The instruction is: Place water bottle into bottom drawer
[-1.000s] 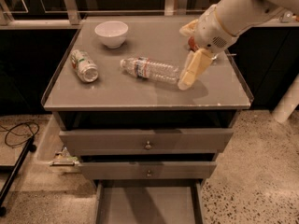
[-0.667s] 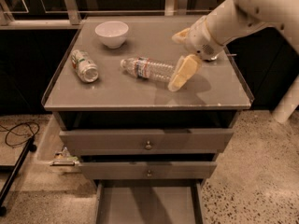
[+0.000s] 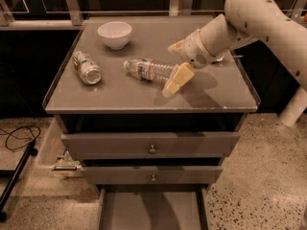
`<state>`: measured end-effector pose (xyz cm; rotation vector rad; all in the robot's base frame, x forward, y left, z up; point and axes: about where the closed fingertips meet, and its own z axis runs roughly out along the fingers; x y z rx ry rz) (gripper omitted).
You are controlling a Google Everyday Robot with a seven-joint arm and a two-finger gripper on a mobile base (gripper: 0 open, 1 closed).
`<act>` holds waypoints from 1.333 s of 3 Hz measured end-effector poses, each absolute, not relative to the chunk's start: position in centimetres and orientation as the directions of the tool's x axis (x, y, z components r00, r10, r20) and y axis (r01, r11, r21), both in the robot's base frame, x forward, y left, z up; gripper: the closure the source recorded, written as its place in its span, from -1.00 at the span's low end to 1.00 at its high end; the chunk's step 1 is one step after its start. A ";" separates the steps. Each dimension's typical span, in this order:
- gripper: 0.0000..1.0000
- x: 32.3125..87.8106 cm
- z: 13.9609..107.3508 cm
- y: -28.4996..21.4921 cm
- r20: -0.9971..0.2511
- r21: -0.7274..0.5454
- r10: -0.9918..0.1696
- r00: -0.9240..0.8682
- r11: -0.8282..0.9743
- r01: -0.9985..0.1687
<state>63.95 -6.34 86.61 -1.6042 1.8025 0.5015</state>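
Note:
The water bottle (image 3: 147,70) lies on its side in the middle of the grey cabinet top, cap end to the left. My gripper (image 3: 171,69) is at the bottle's right end, open, with one cream finger (image 3: 176,78) in front of the bottle and the other (image 3: 175,46) behind it. The bottle rests on the surface. The bottom drawer (image 3: 151,211) is pulled open below the cabinet, showing a plain grey floor.
A green-and-white can (image 3: 86,67) lies on its side at the left of the top. A white bowl (image 3: 115,34) stands at the back left. The two upper drawers (image 3: 151,145) with round knobs are shut. The top has a raised rim (image 3: 144,110).
My gripper has moved left and down along the cabinet top, from right of the bottle to its right end. The bottle, can and bowl have not moved.

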 end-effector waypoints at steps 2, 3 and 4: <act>-0.61 65.8 84.3 -4.8 -0.665 -0.118 -0.744 -0.061 0.186 -0.975; -0.15 65.8 84.3 -4.7 -0.665 -0.118 -0.745 -0.062 0.186 -0.975; 0.32 65.8 84.3 -4.7 -0.665 -0.118 -0.745 -0.062 0.186 -0.975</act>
